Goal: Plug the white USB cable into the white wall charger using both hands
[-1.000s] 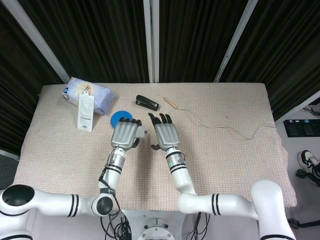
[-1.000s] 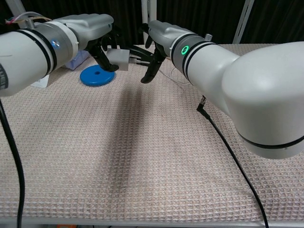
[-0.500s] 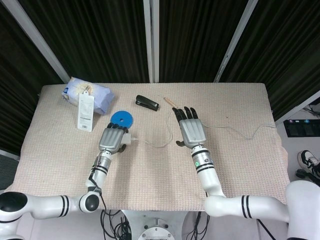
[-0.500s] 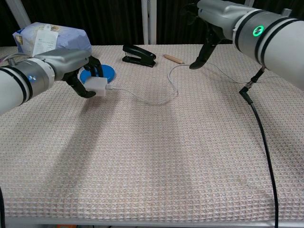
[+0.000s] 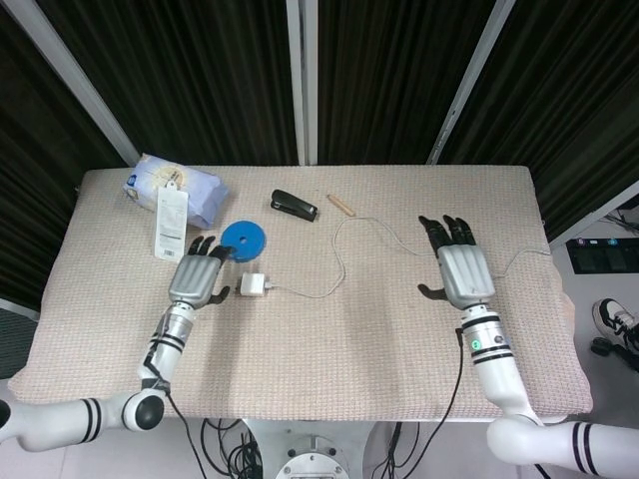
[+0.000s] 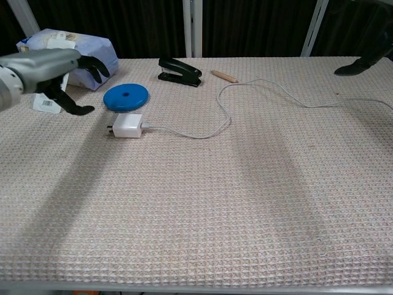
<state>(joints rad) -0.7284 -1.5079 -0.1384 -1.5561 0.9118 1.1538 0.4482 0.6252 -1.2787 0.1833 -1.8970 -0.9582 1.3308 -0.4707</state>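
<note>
Left hand (image 5: 196, 278): fingers spread, nothing held; positioned just left of the white wall charger (image 5: 254, 285), apart from it. In the chest view it is cut off by the left frame edge. One charger is counted, lying on the table (image 5: 329, 379), released since the frame half a second earlier, when it was gripped by this hand. One white USB cable (image 5: 337, 249) is seen plugged into the charger and trailing rightward in loops. One blue disc (image 5: 244, 238), one black stapler (image 5: 295, 206), one small wooden stick (image 5: 341, 205) and one packaged bag (image 5: 172, 190) are noted behind. Right hand (image 5: 460, 270): fingers apart, empty, withdrawn further right than before; in the chest view only dark fingertips (image 6: 355, 66) are visible.
</note>
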